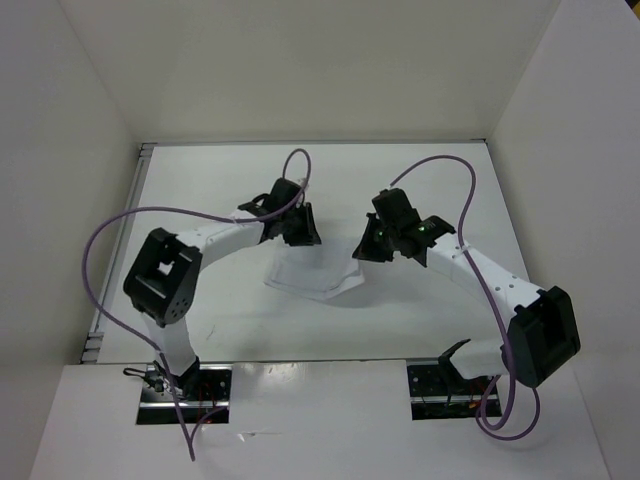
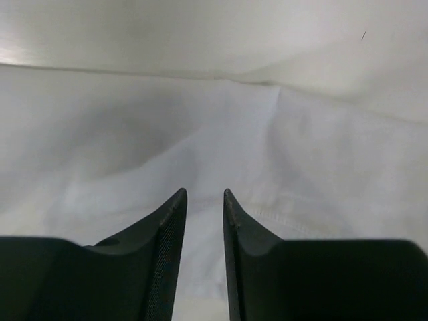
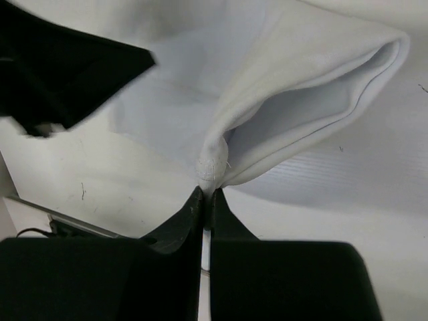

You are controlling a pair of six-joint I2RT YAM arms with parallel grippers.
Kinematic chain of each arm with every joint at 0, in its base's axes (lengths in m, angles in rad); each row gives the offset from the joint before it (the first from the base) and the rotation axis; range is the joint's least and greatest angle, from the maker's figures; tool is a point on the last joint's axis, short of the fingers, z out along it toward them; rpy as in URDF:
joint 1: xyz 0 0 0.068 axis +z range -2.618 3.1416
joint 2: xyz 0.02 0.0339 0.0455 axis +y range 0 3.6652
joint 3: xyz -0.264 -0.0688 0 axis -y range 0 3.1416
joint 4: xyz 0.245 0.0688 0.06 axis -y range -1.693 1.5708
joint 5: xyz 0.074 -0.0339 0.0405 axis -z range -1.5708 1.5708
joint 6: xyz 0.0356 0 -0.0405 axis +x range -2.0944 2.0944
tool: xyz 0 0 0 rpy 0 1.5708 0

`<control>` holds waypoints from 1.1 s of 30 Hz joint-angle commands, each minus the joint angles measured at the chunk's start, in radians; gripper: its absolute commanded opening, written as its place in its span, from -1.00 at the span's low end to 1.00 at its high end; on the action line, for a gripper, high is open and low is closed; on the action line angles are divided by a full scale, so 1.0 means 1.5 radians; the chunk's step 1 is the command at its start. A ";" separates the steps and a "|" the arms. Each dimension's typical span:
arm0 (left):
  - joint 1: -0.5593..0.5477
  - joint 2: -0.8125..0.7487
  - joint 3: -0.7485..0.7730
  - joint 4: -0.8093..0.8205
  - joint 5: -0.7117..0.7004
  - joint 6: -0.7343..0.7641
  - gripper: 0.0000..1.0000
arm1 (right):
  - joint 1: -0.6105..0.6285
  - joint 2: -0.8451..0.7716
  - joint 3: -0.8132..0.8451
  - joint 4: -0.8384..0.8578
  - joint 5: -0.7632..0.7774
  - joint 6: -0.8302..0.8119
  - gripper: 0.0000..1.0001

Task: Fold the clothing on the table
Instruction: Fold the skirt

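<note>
The white clothing [image 1: 305, 278] lies rumpled on the table [image 1: 220, 190] beneath my two grippers. My left gripper [image 1: 298, 238] hovers over the garment's middle. In the left wrist view its jaws [image 2: 204, 195] stand a little apart, with the cloth [image 2: 267, 147] spread below them and nothing pinched. My right gripper [image 1: 362, 250] is at the garment's right end. In the right wrist view it [image 3: 208, 192] is shut on a bunched corner of the clothing [image 3: 301, 87], and a doubled layer rises off the table there.
White upright walls [image 1: 300, 70] close in the table at the back and both sides. Purple cables [image 1: 110, 230] loop over each arm. The left arm's dark gripper [image 3: 60, 73] shows at the top left of the right wrist view, close to the held cloth.
</note>
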 commanded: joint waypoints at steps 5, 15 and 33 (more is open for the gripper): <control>0.067 -0.157 -0.035 -0.087 -0.139 0.030 -0.25 | 0.006 -0.011 0.030 -0.020 0.010 -0.014 -1.00; 0.106 -0.155 -0.149 -0.072 -0.159 0.015 -0.27 | 0.006 0.002 0.066 -0.026 0.004 -0.032 -1.00; 0.040 -0.110 -0.203 0.034 -0.074 -0.020 -0.37 | 0.068 0.158 0.170 0.023 -0.062 -0.039 -1.00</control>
